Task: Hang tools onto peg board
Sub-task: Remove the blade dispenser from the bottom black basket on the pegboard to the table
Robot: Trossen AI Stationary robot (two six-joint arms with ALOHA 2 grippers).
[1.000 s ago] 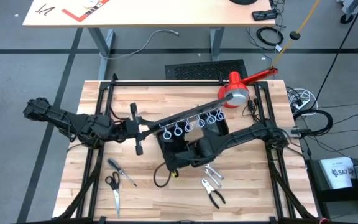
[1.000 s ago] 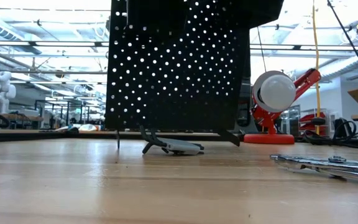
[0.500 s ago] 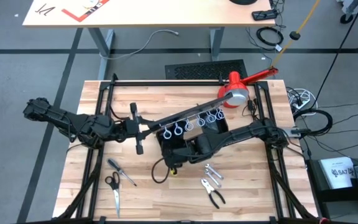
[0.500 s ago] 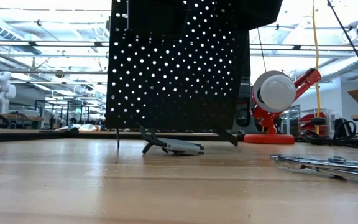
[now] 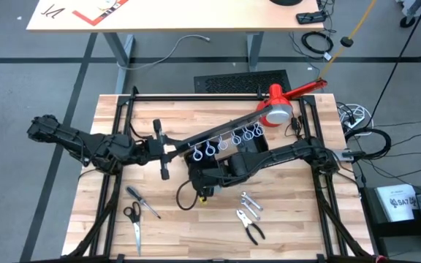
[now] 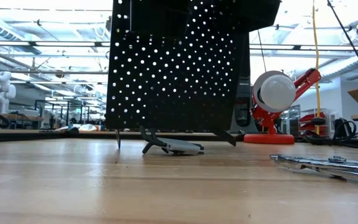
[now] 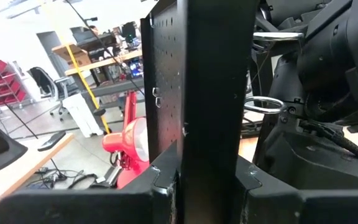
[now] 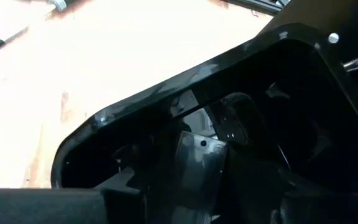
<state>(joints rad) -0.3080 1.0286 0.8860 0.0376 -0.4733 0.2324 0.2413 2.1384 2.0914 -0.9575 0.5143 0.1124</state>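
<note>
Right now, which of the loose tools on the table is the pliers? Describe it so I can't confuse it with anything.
Start at the peg board standing mid-table. Toward the table's front right lie three metal tools; the pliers is the one nearest the front edge. Unlike the all-silver wrenches beside it, it has two black handles.

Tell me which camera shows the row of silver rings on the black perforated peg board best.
The high view: the whole row of silver rings shows along the black perforated peg board. The left wrist view catches a couple edge-on; the low view shows only the board's back; the right wrist view shows none clearly.
</note>
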